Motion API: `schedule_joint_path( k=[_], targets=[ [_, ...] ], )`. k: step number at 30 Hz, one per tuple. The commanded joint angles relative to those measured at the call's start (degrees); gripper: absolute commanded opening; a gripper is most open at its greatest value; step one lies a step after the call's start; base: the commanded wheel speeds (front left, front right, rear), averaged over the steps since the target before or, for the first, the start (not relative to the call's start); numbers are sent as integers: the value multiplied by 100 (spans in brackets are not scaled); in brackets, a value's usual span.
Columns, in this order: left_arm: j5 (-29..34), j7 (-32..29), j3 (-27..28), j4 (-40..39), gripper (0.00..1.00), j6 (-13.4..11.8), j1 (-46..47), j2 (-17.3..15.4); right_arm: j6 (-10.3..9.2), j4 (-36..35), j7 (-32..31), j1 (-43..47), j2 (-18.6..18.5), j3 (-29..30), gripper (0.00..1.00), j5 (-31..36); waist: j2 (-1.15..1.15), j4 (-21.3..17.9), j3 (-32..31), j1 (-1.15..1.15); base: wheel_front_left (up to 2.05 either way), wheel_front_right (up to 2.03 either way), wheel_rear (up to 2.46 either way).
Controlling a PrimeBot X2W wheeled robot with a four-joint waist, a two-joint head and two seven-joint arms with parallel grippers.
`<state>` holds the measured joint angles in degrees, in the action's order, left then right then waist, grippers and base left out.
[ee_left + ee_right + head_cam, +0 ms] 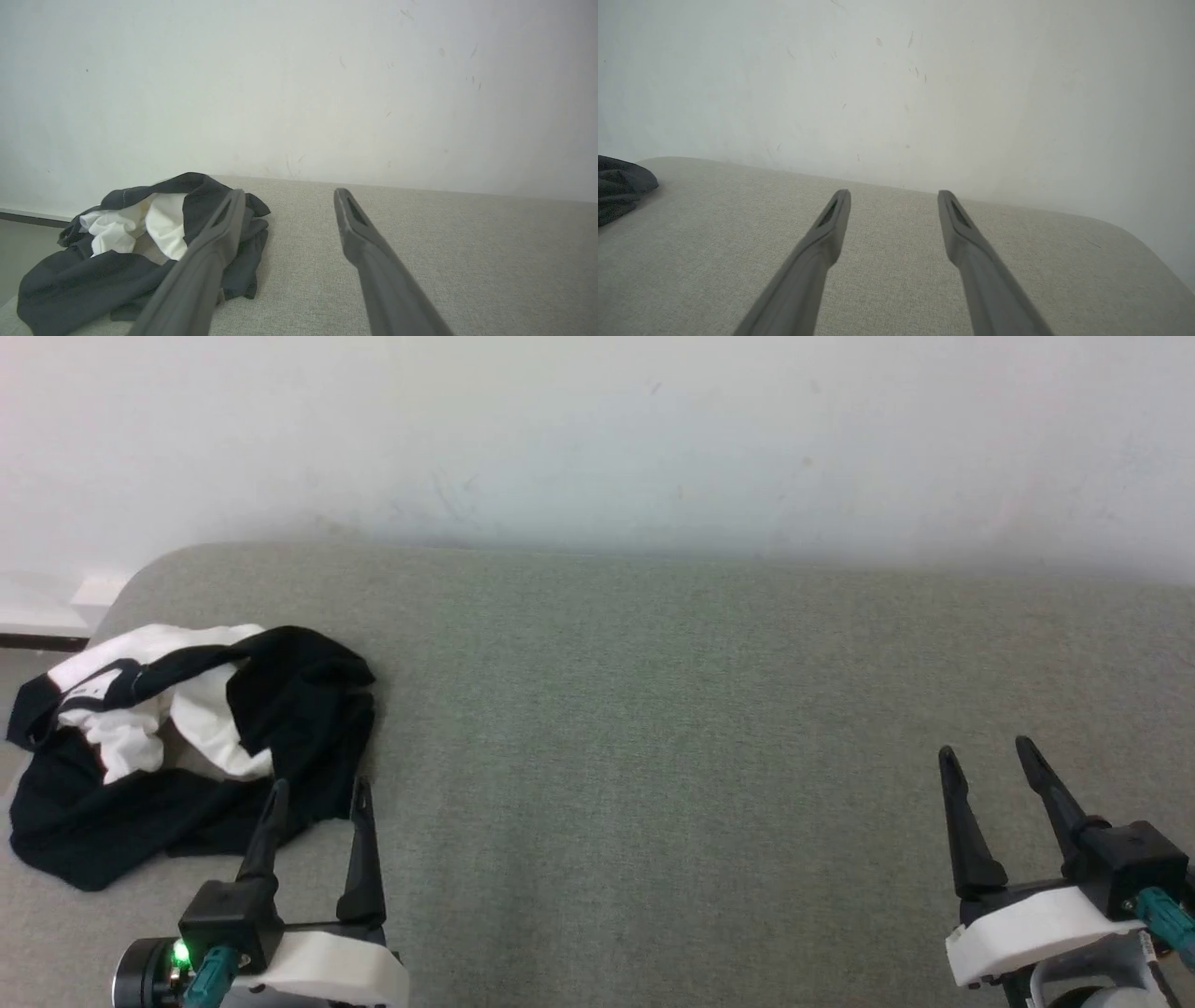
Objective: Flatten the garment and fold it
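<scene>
A grey, fabric-covered tabletop [653, 709] with rounded corners is set against a scuffed white wall [597, 429]; a dark baseboard [42, 641] is seen at far left.

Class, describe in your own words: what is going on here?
Nothing is held yet. The garment, black and white, lies crumpled at the left end of a grey padded surface. Both grippers are open and empty: the left gripper sits by the garment's near edge, the right gripper far off to the right. Flattening has not begun.
</scene>
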<state>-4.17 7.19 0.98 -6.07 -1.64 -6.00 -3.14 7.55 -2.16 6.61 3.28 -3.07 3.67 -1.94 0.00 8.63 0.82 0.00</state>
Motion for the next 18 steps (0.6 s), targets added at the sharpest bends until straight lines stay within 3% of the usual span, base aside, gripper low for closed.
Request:
schedule_joint_path(
  k=[1, 18],
  targets=[
    [-71, 67, 36, -45, 100, -44, -104, 13, -3, -32, 36, 58, 10, -1, 100, 24, 0, 105, 11, 0, 0, 0, 0],
    [-167, 270, 110, -189, 100, -60, -299, 17, -4, -92, 133, 96, 12, -210, 100, 100, 0, 851, 39, 0, 0, 0, 0]
  ],
)
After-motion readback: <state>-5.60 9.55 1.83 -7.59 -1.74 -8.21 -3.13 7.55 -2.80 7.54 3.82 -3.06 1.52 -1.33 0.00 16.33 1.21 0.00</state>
